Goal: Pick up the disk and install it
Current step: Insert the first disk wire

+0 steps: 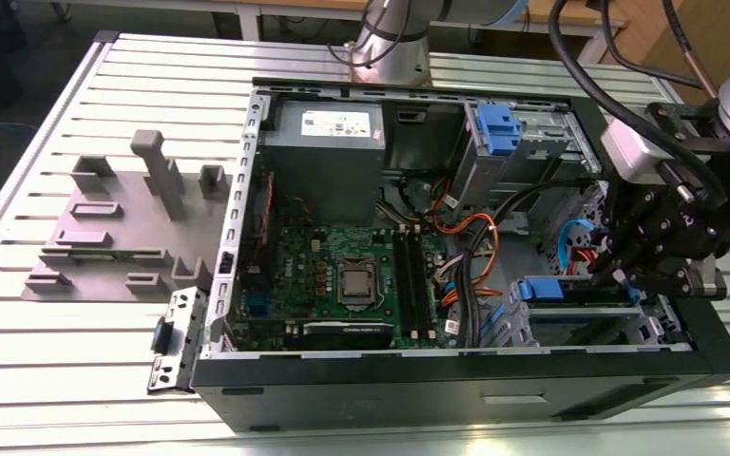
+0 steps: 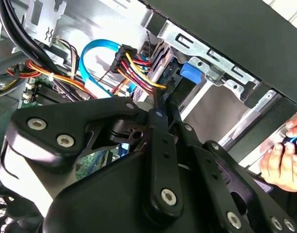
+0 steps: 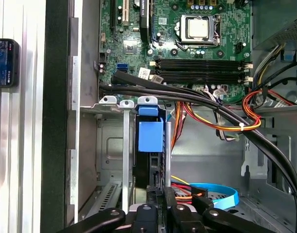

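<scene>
The gripper (image 3: 158, 204) is seen in both wrist views with its fingers drawn narrow around the rear edge of the disk (image 3: 150, 145), which stands on edge inside the drive cage (image 1: 593, 328) at the front corner of the computer case (image 1: 467, 380), on the exterior view's right. The disk lies straight ahead of the fingertips, its blue rail (image 3: 151, 133) pointing away from them, and it appears already seated between the cage walls.

A jam is judged possible if the disk is pushed askew, since the slot fits closely. The coloured power wires (image 2: 133, 73) and the blue data cable (image 2: 97, 58) hang just beside the fingers and could be snagged. Farther off, a person's hand (image 2: 284, 162) rests at the outer side of the case, near the arm.
</scene>
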### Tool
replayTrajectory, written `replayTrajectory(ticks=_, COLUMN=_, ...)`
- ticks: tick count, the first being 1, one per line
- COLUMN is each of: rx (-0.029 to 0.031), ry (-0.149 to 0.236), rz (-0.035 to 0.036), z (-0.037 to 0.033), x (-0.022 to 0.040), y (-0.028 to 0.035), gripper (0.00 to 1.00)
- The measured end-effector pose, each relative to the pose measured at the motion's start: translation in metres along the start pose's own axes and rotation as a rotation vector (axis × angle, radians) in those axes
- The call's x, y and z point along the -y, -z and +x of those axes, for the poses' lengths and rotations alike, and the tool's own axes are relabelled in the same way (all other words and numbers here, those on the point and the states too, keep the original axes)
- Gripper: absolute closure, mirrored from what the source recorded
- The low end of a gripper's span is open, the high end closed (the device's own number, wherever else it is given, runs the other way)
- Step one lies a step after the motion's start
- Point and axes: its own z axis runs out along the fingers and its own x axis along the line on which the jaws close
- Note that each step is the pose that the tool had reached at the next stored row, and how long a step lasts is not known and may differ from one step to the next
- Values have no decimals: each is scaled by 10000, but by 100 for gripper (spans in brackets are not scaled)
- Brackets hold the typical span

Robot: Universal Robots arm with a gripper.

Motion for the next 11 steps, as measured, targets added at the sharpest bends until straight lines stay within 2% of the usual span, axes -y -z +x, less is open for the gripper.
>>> replayTrajectory(ticks=11, rx=2, ry=-223, rz=4, z=0, x=15, y=-9, gripper=83)
